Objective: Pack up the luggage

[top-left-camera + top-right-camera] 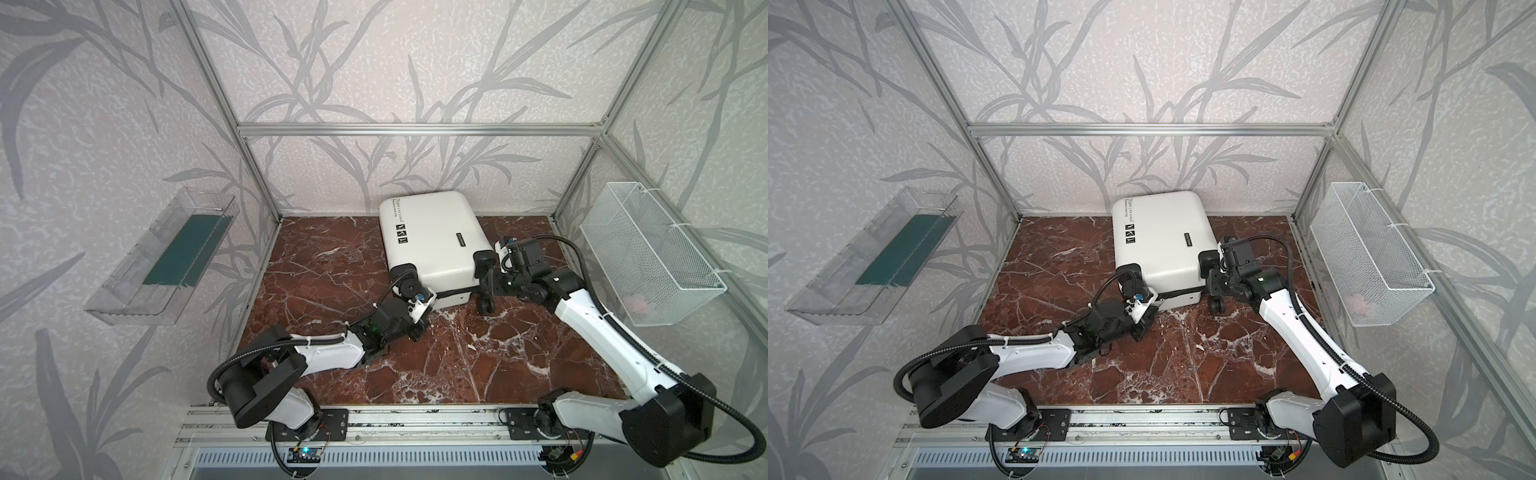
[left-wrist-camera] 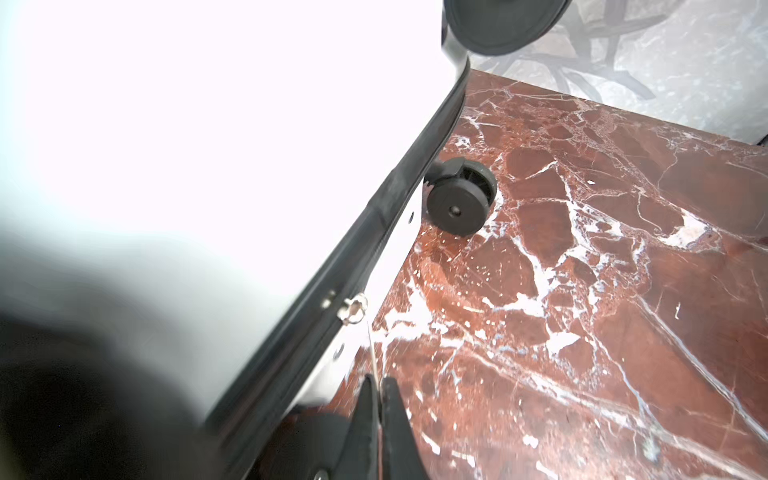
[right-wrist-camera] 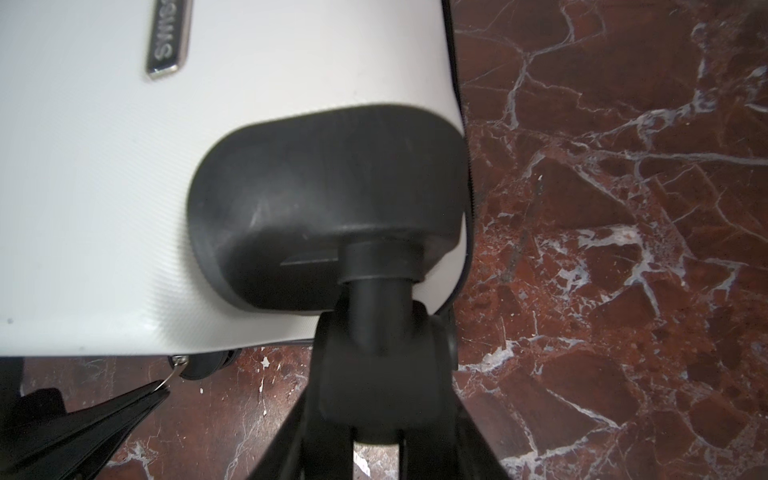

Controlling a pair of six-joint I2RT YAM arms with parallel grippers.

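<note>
The luggage [image 1: 432,237] [image 1: 1163,232], a white hard-shell suitcase, lies flat and closed at the back middle of the marble table in both top views. My left gripper [image 2: 378,384] [image 1: 432,301] is at its front side, shut on the thin zipper pull [image 2: 371,345] that hangs from a metal ring on the black zipper band [image 2: 415,166]. My right gripper [image 3: 382,399] [image 1: 488,282] is at the front right corner, its fingers [image 3: 299,419] closed on either side of a black wheel [image 3: 382,365] under the wheel housing [image 3: 324,199]. A lower wheel [image 2: 457,195] rests on the table.
A clear plastic tray [image 1: 124,291] holding a dark green sheet hangs on the left wall. A white wire-mesh basket [image 1: 648,253] hangs on the right wall with something pale pink in it. Aluminium frame posts stand at the table's back corners. Bare marble [image 1: 478,365] lies in front of the luggage.
</note>
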